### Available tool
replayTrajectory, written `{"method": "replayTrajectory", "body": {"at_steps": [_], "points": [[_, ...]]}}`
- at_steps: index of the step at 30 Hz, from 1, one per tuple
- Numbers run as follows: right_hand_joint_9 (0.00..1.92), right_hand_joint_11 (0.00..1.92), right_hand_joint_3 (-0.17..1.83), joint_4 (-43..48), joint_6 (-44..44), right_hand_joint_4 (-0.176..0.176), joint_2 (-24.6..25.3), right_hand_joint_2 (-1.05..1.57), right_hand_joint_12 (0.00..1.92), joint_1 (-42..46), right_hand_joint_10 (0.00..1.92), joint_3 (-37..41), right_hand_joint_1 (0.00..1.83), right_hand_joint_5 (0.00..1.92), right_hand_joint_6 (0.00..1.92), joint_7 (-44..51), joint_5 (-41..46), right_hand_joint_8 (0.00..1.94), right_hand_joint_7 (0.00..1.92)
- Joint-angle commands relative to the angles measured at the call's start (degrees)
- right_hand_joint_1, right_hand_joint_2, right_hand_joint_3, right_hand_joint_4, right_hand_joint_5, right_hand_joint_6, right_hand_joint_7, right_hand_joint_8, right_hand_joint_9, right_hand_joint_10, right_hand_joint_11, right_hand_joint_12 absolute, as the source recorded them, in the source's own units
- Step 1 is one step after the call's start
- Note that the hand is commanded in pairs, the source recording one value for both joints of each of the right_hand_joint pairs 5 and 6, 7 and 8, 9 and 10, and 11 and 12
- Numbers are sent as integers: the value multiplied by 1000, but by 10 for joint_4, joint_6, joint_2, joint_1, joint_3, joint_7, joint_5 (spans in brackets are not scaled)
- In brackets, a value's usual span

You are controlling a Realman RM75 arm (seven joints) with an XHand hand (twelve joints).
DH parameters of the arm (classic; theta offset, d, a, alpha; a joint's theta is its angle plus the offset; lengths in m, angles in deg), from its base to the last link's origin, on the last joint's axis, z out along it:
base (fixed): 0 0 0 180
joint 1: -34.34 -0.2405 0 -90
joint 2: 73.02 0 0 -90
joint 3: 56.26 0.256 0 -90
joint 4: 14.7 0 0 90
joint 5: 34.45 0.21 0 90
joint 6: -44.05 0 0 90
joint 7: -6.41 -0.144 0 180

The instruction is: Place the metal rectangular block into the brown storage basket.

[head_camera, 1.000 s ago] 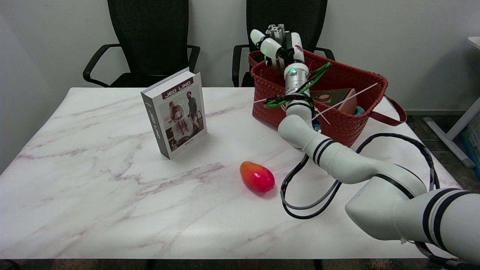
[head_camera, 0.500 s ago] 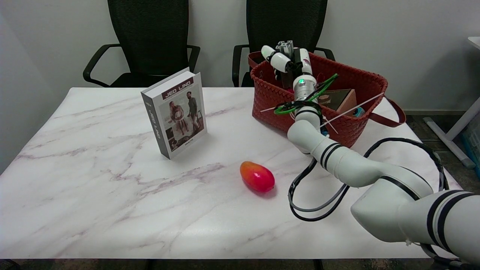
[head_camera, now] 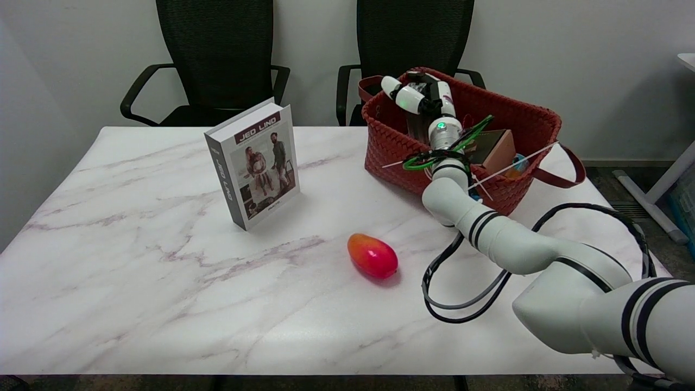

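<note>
Evidently stiff, heavy and slippery, the metal rectangular block point(head_camera: 417, 77) sits clenched by its long sides in the right hand point(head_camera: 421, 98) over the brown storage basket point(head_camera: 391, 149).

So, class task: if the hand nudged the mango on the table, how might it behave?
The mango looks egg-shaped and lies on its side, so it would probably roll or wobble. Its glossy skin may be slippery on the smooth marble table.

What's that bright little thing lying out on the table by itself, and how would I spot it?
Start at the marble table and find the upright book. Nearer the camera and right of it, short of the brown basket, lies a mango. It is the only rounded, red-orange thing there, lying alone on the tabletop.
</note>
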Motion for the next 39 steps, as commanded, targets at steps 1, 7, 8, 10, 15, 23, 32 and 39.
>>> {"method": "replayTrajectory", "body": {"at_steps": [1,7,8,10,15,23,32,39], "points": [[466,367,360,35,-9,0,-10,454,367,5,466,-4,849,0,0,1,6,478,478],[320,124,229,99,-45,0,-22,401,124,12,320,-18,849,0,0,37,5,353,353],[314,72,215,124,-55,0,-25,377,72,15,314,-20,853,0,0,67,5,346,346],[286,0,179,164,-68,0,-29,328,0,21,286,-19,864,0,0,114,5,324,324],[227,0,88,267,-94,0,-42,211,0,38,227,-22,900,0,0,188,-15,264,264],[198,0,3,395,-113,0,-42,171,0,72,198,-22,907,0,0,342,-37,225,225],[0,0,-16,486,-123,0,-40,28,0,114,0,-54,926,0,0,492,-42,0,0],[0,0,-134,554,-155,0,-38,89,0,184,0,-75,996,0,0,542,-125,0,0]]}}
